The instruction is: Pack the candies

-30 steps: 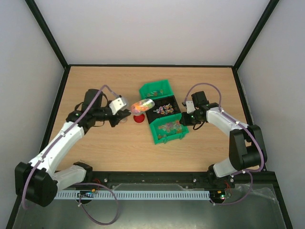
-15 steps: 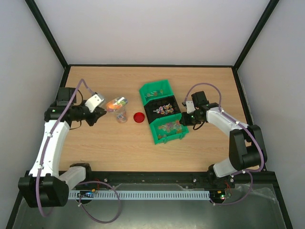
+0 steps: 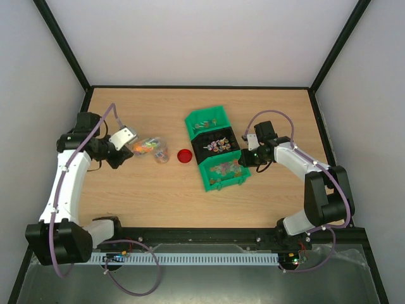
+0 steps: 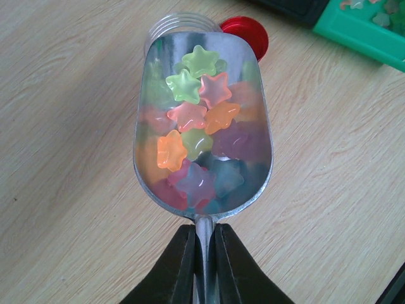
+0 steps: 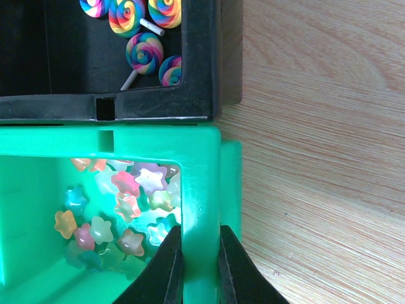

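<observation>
My left gripper [image 3: 126,147] is shut on the handle of a silver scoop [image 3: 143,145]. In the left wrist view my left gripper [image 4: 204,253] holds the scoop [image 4: 250,183] level, filled with small star-shaped candies [image 4: 190,114] in pink, orange, green and purple. The scoop's tip lies over the rim of a clear jar [image 4: 166,24], which stands on the table [image 3: 161,154]. More candies [image 5: 120,212] lie in the near green bin [image 3: 221,172]. My right gripper [image 3: 248,158] is shut on that bin's right wall [image 5: 199,209].
A red round lid [image 3: 185,156] lies between the jar and the bins; it also shows in the left wrist view [image 4: 248,33]. A black bin [image 3: 233,136] holds swirl lollipops [image 5: 144,49]. A second green bin [image 3: 205,120] sits behind it.
My left arm has swung left from beside the bins, carrying the filled scoop, and has lowered it to the jar. The right arm has not moved.
</observation>
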{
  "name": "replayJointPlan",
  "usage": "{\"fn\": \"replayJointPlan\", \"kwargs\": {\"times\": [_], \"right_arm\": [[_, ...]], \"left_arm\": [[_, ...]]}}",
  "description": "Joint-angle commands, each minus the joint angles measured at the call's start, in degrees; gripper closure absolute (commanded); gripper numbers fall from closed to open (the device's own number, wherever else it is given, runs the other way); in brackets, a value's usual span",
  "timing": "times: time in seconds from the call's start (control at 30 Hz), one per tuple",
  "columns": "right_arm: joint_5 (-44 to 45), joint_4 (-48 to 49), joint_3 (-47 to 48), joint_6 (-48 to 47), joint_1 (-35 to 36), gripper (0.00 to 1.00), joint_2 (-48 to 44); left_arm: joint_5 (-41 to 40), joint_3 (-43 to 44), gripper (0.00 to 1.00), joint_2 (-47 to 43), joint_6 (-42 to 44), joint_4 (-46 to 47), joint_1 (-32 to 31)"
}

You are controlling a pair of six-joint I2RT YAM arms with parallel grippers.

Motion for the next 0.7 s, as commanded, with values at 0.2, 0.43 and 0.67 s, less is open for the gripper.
{"fn": "replayJointPlan", "kwargs": {"times": [0.2,0.43,0.67], "right_arm": [[-0.7,-1.4,1.2,0.6,-0.4,0.99,-0.2],[-0.6,-1.1,1.5,0.7,-0.4,0.99,0.5],[-0.7,-0.8,1.1,1.0,-0.3,0.99,0.6]], "left_arm": [[-3.2,6.3,0.98,5.2,0.1,-3.5,0.0],[-4.1,7.9,0.98,6.9,3.2,-5.8,-0.2],[-5.7,9.2,0.98,8.2,4.3,-7.2,-1.5]]}}
